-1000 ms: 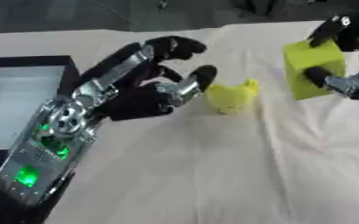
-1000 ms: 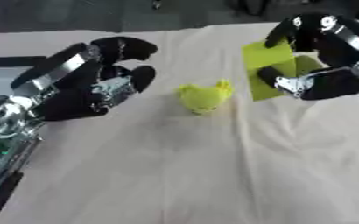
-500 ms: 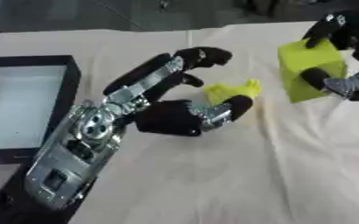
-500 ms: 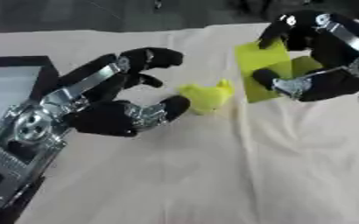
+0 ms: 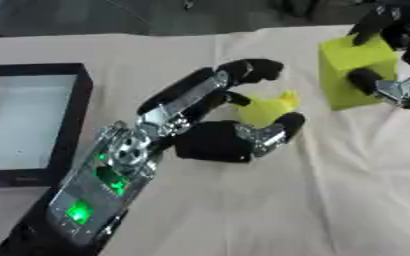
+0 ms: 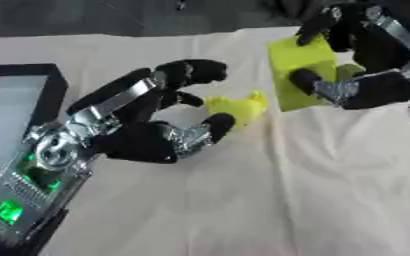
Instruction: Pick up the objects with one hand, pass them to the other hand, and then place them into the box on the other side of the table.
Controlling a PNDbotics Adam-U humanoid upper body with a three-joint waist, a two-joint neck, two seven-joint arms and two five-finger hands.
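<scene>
The left hand [image 5: 213, 142] hovers open, well above a small yellow toy [image 5: 265, 107] lying mid-cloth, not yet clearly gripping. The right hand [image 6: 366, 75] holds a yellow-green block [image 6: 303, 70] just beyond. The box [image 5: 68, 85] sits at left, with open cloth between.

near half of the counter [image 6: 270, 200] is wide open, black box [image 5: 33, 120] walls off the left edge
</scene>
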